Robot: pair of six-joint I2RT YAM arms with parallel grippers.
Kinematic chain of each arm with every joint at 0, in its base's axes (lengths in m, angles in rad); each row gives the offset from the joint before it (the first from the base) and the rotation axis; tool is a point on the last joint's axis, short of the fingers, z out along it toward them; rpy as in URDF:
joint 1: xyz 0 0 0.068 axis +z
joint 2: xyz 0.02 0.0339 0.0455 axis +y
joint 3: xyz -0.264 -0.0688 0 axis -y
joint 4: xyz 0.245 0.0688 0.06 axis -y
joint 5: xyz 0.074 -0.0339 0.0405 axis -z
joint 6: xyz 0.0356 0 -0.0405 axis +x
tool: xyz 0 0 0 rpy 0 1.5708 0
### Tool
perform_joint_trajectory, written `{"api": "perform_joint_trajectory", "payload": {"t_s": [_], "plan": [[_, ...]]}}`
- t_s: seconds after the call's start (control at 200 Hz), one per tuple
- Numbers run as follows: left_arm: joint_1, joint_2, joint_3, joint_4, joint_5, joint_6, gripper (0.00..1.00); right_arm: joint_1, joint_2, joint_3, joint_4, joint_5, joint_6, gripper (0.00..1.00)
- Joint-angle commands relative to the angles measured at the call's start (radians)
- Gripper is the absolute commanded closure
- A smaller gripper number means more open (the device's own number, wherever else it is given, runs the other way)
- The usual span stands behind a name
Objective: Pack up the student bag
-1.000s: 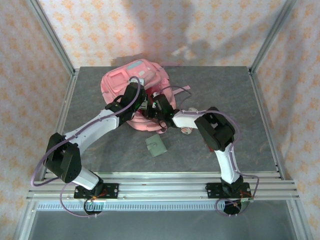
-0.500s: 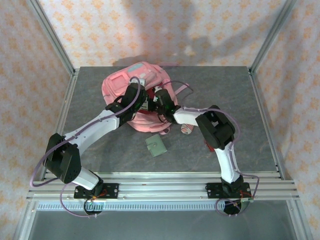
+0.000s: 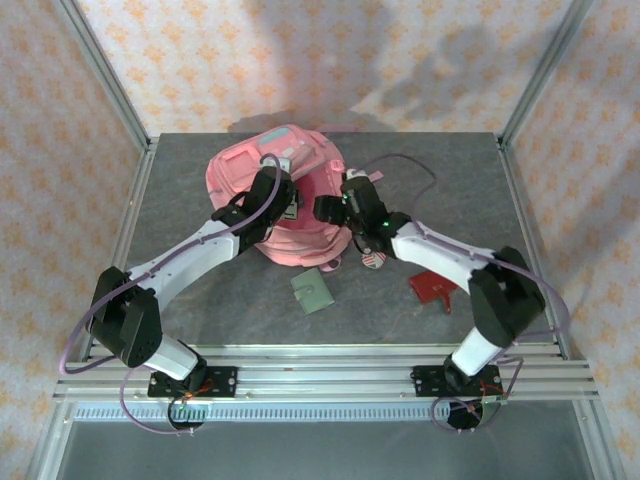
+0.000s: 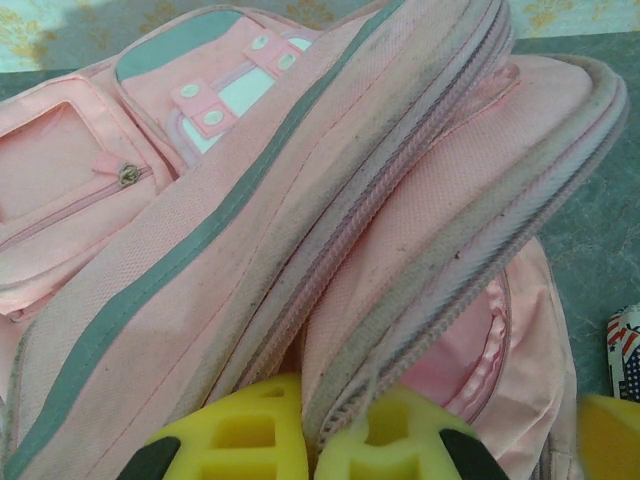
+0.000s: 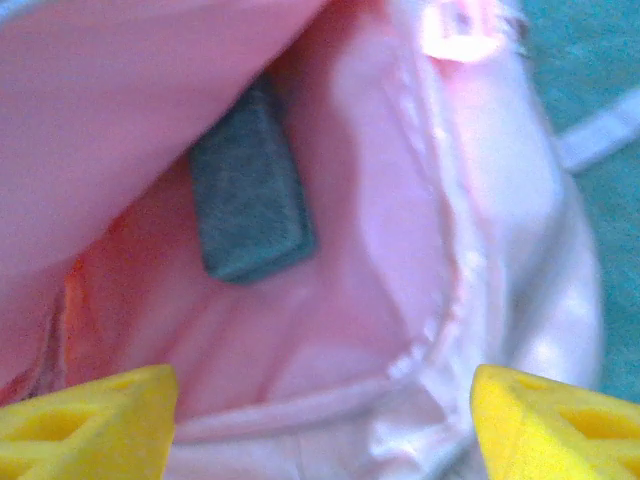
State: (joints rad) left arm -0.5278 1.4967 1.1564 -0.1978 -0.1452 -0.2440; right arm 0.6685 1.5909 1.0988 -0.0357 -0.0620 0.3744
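The student bag (image 3: pixel 262 170), a big pink backpack with grey stripe trim, lies at the back middle of the table with its main opening facing right. My left gripper (image 3: pixel 287 207) is shut on the bag's upper zip edge (image 4: pixel 330 400) and holds the flap up; both yellow fingers (image 4: pixel 215 435) press on the fabric. At the mouth of the opening my right gripper (image 3: pixel 326 208) stands open, its fingers (image 5: pixel 90 405) wide apart over the pink lining (image 5: pixel 330 330). A dark grey-green block (image 5: pixel 245 200) lies inside the bag.
A green square card (image 3: pixel 312 291) lies in front of the bag. To its right are a small round striped item (image 3: pixel 373 260) and a red flat item (image 3: pixel 433 287). A pink strap (image 3: pixel 366 176) trails right of the bag. Metal frame posts ring the table.
My right gripper has drawn back a little to the right, out of the bag's opening. Its elbow has swung out to the right, uncovering the red item. The left gripper has kept its hold.
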Motion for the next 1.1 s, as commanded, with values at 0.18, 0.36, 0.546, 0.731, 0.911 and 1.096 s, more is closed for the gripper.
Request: {"api": "perform_joint_trajectory", "payload": {"t_s": [0.18,0.36,0.546,0.731,0.911,1.096], "plan": [[0.006,-0.024,0.044,0.046,0.002,-0.029,1.0,-0.011,-0.085,-0.103,-0.369,0.238,0.207,0.04],[0.005,-0.026,0.042,0.046,0.01,-0.033,1.0,-0.011,-0.091,-0.163,-0.369,0.295,0.264,0.02],[0.006,-0.032,0.031,0.046,0.011,-0.035,1.0,-0.033,-0.024,-0.205,-0.296,0.269,0.268,0.02],[0.006,-0.036,0.032,0.044,0.011,-0.035,1.0,-0.038,0.062,-0.207,-0.238,0.228,0.268,0.06],[0.005,-0.033,0.04,0.041,0.013,-0.035,1.0,-0.041,0.105,-0.216,-0.197,0.217,0.257,0.22],[0.006,-0.039,0.039,0.044,0.009,-0.033,1.0,-0.041,0.079,-0.236,-0.192,0.209,0.229,0.51]]}}
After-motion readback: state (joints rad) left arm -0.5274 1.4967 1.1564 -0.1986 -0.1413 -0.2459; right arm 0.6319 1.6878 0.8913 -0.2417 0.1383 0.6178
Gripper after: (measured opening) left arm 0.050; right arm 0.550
